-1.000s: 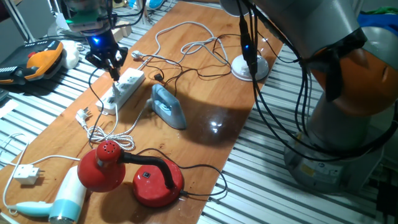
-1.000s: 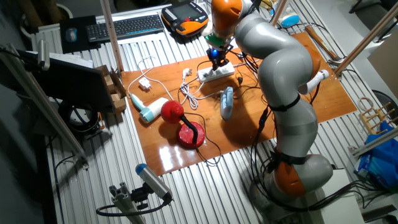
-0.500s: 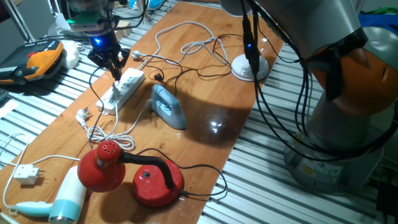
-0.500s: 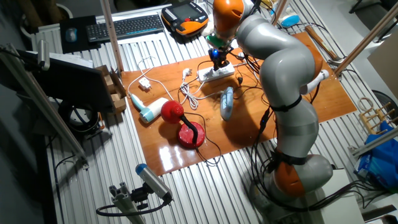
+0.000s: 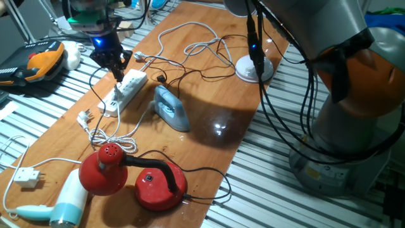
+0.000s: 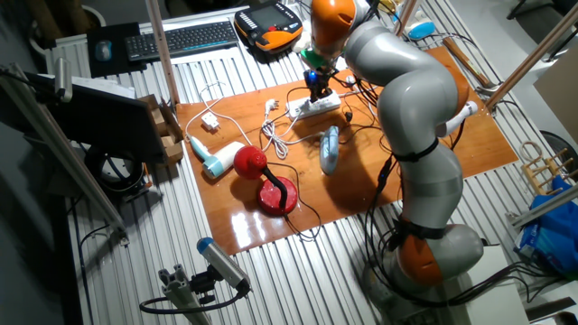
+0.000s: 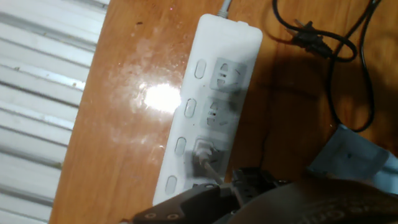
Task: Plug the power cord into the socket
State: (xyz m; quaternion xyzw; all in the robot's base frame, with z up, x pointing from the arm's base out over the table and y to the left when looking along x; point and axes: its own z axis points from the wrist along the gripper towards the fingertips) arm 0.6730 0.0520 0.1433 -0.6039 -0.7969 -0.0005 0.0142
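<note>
Jaws of the gripper [image 5: 118, 71] clamped on the small white plug of the power cord [image 7: 252, 182], metal prongs slanted just above the socket [image 7: 211, 93], over its 3rd outlet counted from the cable end. Socket flat on the wooden counter [image 5: 209, 136], blue iron [image 5: 171, 107] just beside it.

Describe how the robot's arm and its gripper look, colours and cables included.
The arm is built of thick rounded silver-grey segments with orange bands at the joints. Black cables hang loose along it. The gripper is small and black, with a blue light glowing just above it and a green glow higher up on the wrist. Its jaws are dark and narrow.
</note>
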